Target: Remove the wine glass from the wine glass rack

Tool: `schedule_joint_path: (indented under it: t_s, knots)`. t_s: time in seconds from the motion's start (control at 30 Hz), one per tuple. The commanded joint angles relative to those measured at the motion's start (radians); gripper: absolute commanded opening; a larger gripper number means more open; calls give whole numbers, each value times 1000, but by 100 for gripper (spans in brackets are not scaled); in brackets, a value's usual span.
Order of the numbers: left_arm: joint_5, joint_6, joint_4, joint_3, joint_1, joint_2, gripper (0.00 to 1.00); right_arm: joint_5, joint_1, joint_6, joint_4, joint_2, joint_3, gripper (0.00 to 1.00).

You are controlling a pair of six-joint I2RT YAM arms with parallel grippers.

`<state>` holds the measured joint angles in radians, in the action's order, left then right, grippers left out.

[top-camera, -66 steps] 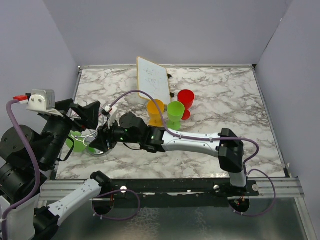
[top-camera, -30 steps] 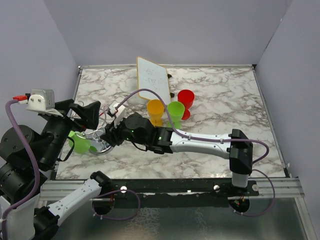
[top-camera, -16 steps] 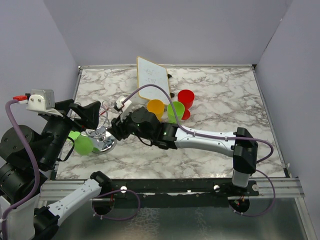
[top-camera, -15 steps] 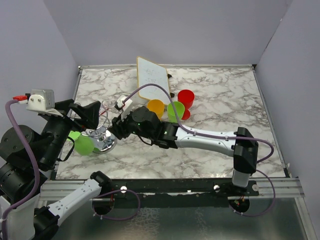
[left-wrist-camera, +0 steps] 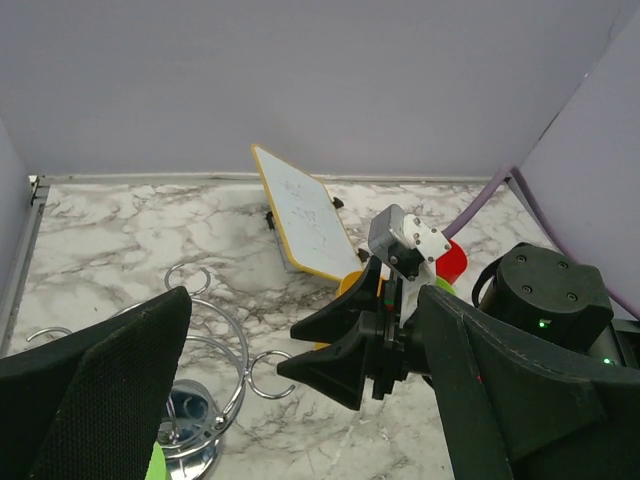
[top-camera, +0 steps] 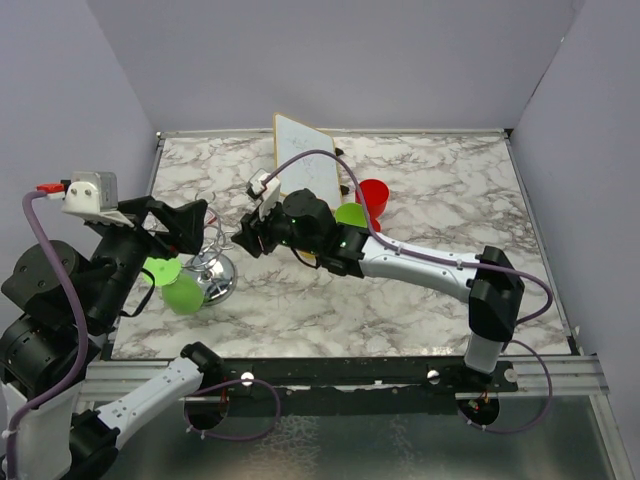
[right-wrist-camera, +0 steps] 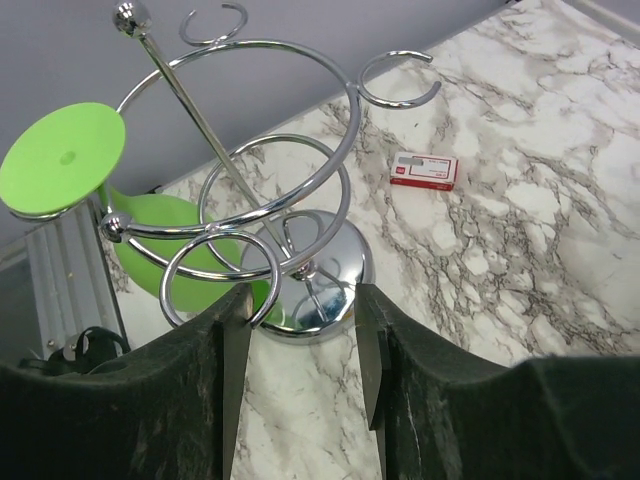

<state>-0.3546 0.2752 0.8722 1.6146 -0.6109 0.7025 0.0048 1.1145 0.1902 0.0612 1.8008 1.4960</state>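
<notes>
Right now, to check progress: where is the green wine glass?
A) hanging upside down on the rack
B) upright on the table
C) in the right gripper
A: the green wine glass hangs bowl-down, its foot on a wire loop of the wine glass rack; the right gripper is open.

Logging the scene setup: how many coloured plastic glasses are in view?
4. One green glass hangs upside down on the rack; a red glass, a second green glass and an orange glass stand by the white board, partly hidden behind the right arm. Others may be hidden.
</notes>
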Motion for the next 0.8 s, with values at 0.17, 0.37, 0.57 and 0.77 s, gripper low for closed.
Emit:
schedule_joint_path:
  t_s: [0.17,0.37,0.57,0.77]
  knots:
    - [26,13,-1,-20,-3,26,98,-148,-83,-45,7,-5,5,46]
    - [33,23,-2,-39,-3,31,98,-213,-130,-60,19,16,18,48]
    - [46,34,0,-55,-4,29,98,-254,-158,-107,-13,46,71,49]
    - [55,47,-1,-70,-3,20,98,-264,-186,-142,-7,54,86,51]
